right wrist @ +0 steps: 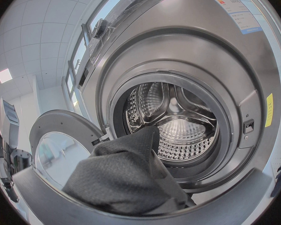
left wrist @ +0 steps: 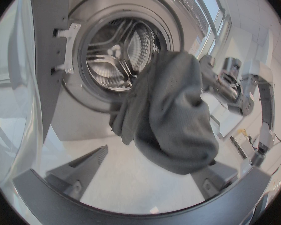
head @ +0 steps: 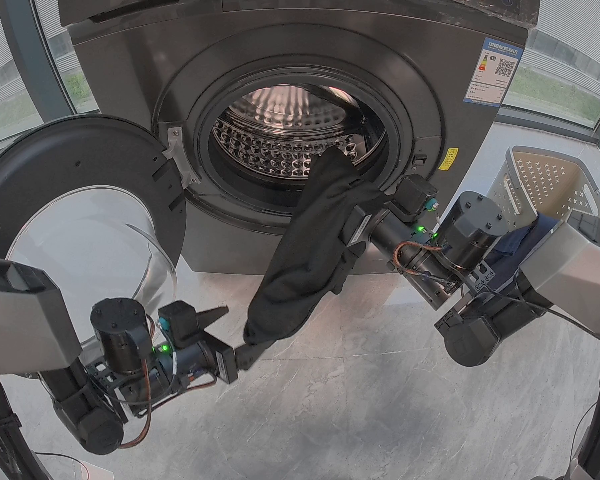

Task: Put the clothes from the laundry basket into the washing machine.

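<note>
Garment (head: 313,248) (black) rests against one of left fingers (left wrist: 220,176).

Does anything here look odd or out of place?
Only the black garment: held by the right gripper, it hangs outside the washing machine, its lower end drooping onto the open left gripper.

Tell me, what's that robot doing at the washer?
It is loading laundry. The right tool holds a black garment up at the open washing machine. The garment's top end is at the mouth of the drum and the rest hangs toward the floor. The left tool is open, low by the garment's bottom end. The laundry basket, on the robot's right, holds blue cloth.
</note>
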`<state>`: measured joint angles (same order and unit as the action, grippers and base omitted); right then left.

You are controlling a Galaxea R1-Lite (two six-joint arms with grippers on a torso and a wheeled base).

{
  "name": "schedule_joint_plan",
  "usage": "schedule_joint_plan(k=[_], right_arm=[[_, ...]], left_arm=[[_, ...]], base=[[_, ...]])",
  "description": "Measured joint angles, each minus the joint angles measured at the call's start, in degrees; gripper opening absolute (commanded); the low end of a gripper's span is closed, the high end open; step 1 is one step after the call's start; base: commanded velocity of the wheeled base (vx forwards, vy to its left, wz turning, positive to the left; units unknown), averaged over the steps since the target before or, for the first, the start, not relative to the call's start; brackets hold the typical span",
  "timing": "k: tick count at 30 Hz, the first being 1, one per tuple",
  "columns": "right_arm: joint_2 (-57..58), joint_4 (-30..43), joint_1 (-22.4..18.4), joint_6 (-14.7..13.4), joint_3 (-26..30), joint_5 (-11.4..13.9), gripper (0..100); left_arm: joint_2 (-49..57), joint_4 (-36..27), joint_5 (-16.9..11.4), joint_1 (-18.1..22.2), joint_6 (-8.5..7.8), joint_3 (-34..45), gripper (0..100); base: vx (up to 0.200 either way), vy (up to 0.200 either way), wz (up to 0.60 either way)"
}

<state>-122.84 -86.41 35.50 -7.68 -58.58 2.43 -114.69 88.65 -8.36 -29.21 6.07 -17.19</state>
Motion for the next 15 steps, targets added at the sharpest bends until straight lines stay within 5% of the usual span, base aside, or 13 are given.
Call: schedule_joint_plan(k=[6, 15], right_arm=[[0.16, 0.68, 0.50, 0.02, -0.51, -0.20, 0], [0.33, 1.06, 2.15, 0.02, -0.29, -1.08, 0]], left_arm=[[-1.10, 0.02, -1.54, -3.36, -2.62, 6.06, 100], [-2.04, 0.00, -1.76, -6.10, -2.63, 4.90, 100]], base=[[0.000, 0.000, 0.00], [0.000, 0.000, 0.00]])
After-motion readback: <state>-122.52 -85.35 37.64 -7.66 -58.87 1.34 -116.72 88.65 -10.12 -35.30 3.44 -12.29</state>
